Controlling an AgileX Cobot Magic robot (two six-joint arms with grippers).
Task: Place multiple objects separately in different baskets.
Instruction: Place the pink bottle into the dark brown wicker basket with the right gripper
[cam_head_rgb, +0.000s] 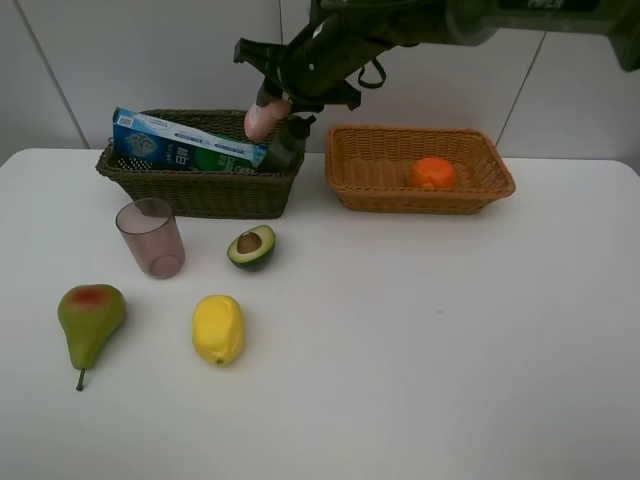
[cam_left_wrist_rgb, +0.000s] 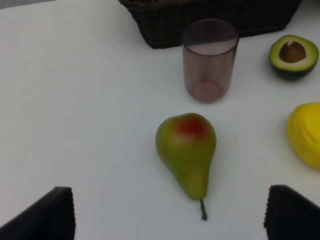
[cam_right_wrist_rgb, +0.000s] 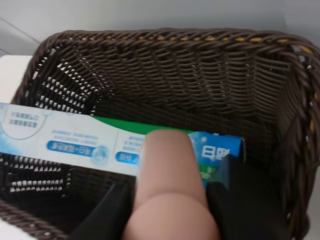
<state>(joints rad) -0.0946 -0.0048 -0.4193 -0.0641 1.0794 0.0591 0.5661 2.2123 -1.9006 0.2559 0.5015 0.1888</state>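
Observation:
My right gripper (cam_head_rgb: 272, 100) reaches across and is shut on the pink bottle (cam_head_rgb: 264, 120), held over the right end of the dark olive-brown basket (cam_head_rgb: 200, 190). In the right wrist view the bottle (cam_right_wrist_rgb: 170, 185) sits between the fingers (cam_right_wrist_rgb: 105, 215), above the blue-green toothpaste box (cam_right_wrist_rgb: 75, 140) lying in that basket (cam_right_wrist_rgb: 200, 75). The box (cam_head_rgb: 185, 145) and a dark bottle (cam_head_rgb: 285, 148) are in the basket. The orange (cam_head_rgb: 433, 172) lies in the tan basket (cam_head_rgb: 480, 190). My left gripper (cam_left_wrist_rgb: 169, 212) is open over the pear (cam_left_wrist_rgb: 186, 152); it is out of the exterior view.
On the white table stand the mauve cup (cam_head_rgb: 150, 238), the halved avocado (cam_head_rgb: 252, 246), the lemon (cam_head_rgb: 218, 329) and the pear (cam_head_rgb: 90, 318). The left wrist view also shows the cup (cam_left_wrist_rgb: 210, 62), avocado (cam_left_wrist_rgb: 293, 56) and lemon (cam_left_wrist_rgb: 306, 132).

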